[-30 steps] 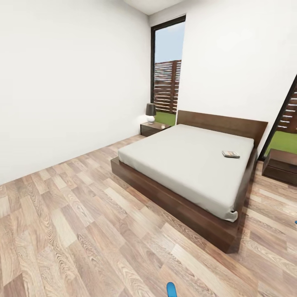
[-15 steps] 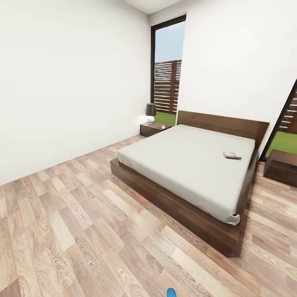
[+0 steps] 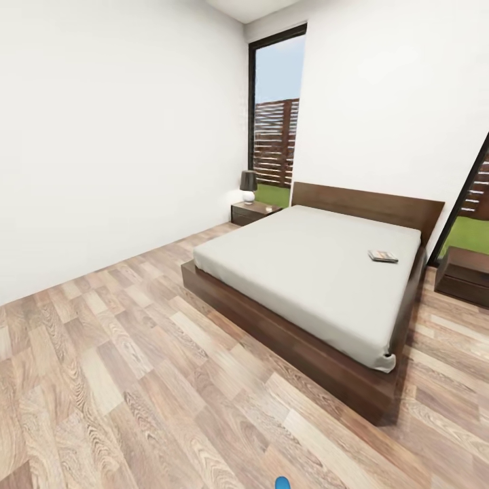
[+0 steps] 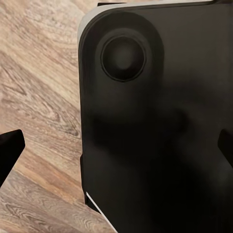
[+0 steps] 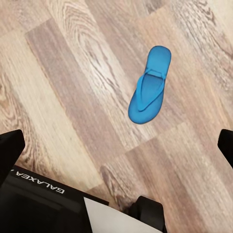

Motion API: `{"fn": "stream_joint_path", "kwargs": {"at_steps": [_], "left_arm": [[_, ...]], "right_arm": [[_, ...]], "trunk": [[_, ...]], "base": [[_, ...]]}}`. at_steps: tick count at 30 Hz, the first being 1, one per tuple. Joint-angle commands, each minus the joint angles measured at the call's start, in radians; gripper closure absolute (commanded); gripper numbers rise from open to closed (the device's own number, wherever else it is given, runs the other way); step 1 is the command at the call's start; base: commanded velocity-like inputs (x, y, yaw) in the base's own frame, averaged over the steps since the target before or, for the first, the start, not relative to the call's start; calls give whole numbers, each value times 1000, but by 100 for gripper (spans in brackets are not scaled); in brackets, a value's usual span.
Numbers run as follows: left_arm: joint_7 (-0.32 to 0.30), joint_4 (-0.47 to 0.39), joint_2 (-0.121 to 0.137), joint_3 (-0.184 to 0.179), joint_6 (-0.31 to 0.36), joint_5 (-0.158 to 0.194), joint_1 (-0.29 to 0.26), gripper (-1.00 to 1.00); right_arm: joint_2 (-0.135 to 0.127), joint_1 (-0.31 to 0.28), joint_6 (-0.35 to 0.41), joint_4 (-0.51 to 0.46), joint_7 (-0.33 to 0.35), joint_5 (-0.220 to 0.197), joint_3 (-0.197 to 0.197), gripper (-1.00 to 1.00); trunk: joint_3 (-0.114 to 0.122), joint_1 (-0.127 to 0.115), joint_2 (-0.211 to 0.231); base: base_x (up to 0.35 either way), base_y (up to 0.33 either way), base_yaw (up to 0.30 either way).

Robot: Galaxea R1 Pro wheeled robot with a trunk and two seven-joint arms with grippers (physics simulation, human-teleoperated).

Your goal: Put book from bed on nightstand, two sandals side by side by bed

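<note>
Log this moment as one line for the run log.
phase: approaching | book: on bed, near headboard | sandal: flat on floor | nightstand: beside bed | both grippers: open, empty

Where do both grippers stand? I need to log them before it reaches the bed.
Left gripper: open, holding nothing.
Right gripper: open, holding nothing; a blue sandal lies on the floor beyond it.

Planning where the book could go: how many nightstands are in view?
2: one nightstand left of the headboard, bearing a lamp; another right of the bed, cut off by the picture edge.
</note>
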Motion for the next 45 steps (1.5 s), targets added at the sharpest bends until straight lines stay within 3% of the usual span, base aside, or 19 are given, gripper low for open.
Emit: {"fn": "stream_joint_path", "kwargs": {"at_steps": [1,17,32,45], "left_arm": [[0,1,0,0,-4,0,-1,-100],[0,1,-1,0,-4,0,-1,-100],[0,1,-1,0,-3,0,-1,-100],[0,1,-1,0,-4,0,-1,-100]], "right_arm": [[0,0,1,-1,2,4,-1,-100],[0,0,1,-1,3,4,1,-100],[-1,0,1,-1,3,4,0,-100],[-1,0,1,-1,3,5,0,-100]], "trunk": [[-1,0,0],[-4,0,0],[-4,0,0],[-6,0,0]], "base": [[4,0,46],[1,0,159],[0,-8,24],[0,-161,31]]}}
